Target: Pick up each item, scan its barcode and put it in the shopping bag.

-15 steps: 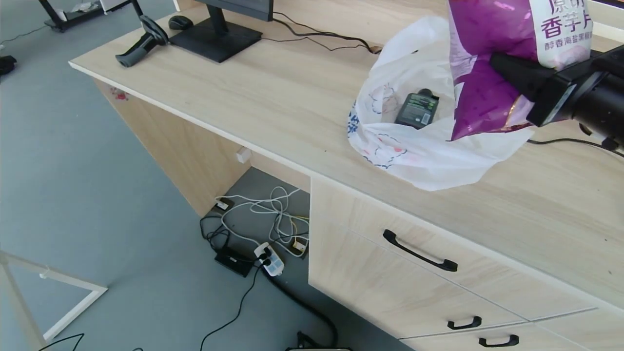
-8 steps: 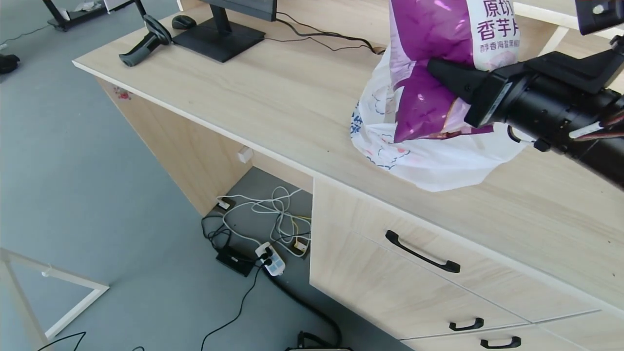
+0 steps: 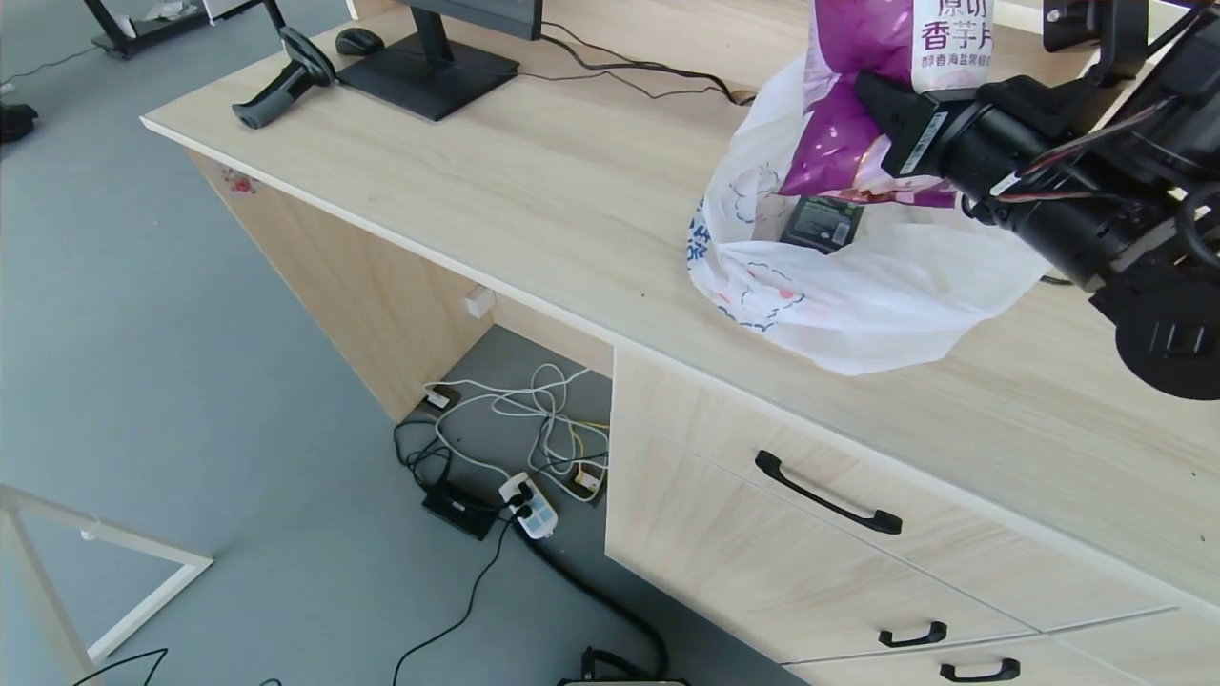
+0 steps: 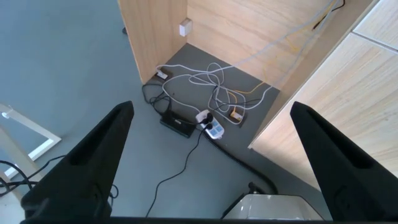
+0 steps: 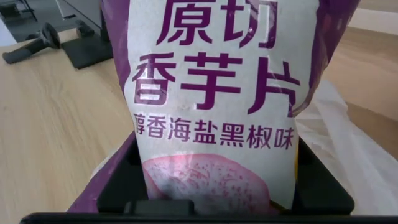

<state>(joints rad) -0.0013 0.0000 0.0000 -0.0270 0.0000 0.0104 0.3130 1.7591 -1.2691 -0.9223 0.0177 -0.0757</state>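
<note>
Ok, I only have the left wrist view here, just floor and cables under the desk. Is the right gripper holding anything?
Observer: Yes, the right gripper is shut on a purple chip bag, held over the white shopping bag.
Operator: Anything in that bag already?
Observer: A dark pouch lies inside it.
Operator: And the scanner?
Observer: The barcode scanner lies on the desk near the monitor stand.

You see the right gripper [image 3: 875, 95] clamped on the purple snack bag [image 3: 843, 143], which hangs upright. Just below the gripper, the white shopping bag [image 3: 858, 295] lies open on the desk [image 3: 534, 191], a dark pouch [image 3: 822, 222] inside. The barcode scanner [image 3: 281, 81] rests far to the gripper's left.
</note>
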